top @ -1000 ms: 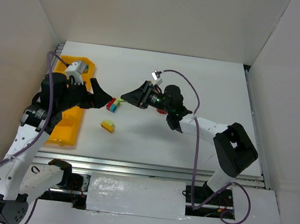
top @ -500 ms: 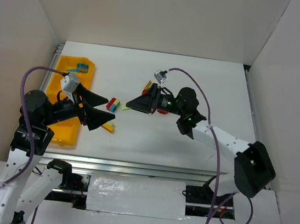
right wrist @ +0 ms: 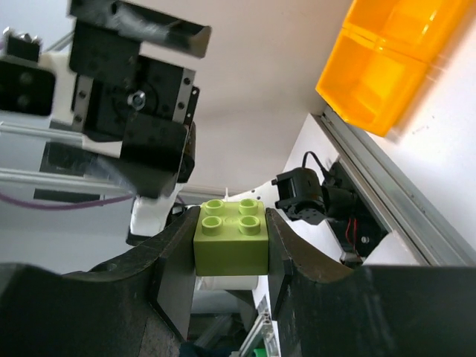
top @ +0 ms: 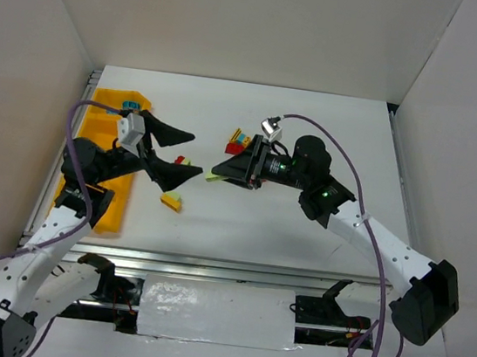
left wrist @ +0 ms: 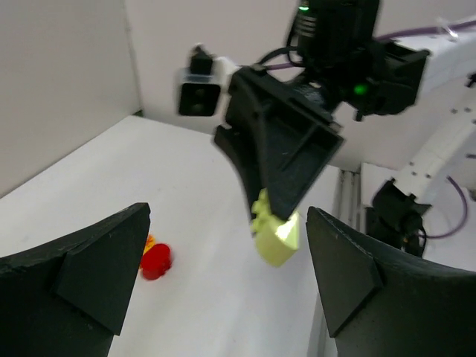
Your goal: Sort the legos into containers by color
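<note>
Pale green brick [right wrist: 230, 239]: pinched between the two fingers [right wrist: 172, 268] of the right gripper [top: 225, 170], lifted off the white table [top: 316, 127]. It is in front of the left gripper's gap, not inside it.
Right gripper jaws: closed down to the brick's width, pressing on two opposite sides.
Left gripper [top: 196, 154] jaws: spread wide, with nothing between them.
Brick form: square two-by-two block with four round studs, in smooth plastic.
Fingers: matte black wedges with flat faces.
Yellow brick [top: 170, 200]: lies on the table near the left gripper's nearer finger, just beside the bin tray.
Bin tray [top: 99, 204]: glossy yellow-orange plastic, set along the table's left side.
Teal brick [top: 129, 106]: sits in the tray's far compartment.
Multicoloured clump [top: 242, 138]: red, yellow and teal, on the table beyond the right gripper.
</note>
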`<state>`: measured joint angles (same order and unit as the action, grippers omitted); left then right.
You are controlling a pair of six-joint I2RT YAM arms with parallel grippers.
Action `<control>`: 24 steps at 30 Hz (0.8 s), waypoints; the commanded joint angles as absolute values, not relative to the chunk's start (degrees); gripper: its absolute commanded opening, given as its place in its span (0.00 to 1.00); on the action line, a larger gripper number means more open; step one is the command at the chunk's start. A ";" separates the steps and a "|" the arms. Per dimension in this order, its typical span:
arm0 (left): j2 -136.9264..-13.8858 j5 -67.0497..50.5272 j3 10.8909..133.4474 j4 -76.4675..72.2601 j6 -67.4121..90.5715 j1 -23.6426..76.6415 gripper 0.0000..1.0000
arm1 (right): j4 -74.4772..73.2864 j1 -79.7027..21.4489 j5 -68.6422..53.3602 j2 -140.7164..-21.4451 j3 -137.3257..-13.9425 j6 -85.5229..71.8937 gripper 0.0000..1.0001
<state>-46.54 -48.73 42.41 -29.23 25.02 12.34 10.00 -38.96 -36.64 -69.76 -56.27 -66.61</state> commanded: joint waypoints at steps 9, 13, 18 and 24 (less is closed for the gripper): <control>-51.15 -48.43 45.44 -32.61 10.47 26.72 0.97 | 7.19 -36.21 -31.99 -63.81 -56.34 -67.85 0.00; -51.85 -47.11 46.76 -27.87 7.65 27.77 0.97 | 10.02 -35.77 -33.57 -61.79 -54.23 -69.87 0.00; -53.61 -46.15 47.28 -27.07 7.82 28.65 0.97 | 10.46 -35.60 -33.92 -60.82 -54.23 -69.87 0.00; -55.10 -45.18 49.21 -26.63 8.35 29.79 0.96 | 13.70 -35.60 -35.42 -63.10 -53.53 -71.63 0.00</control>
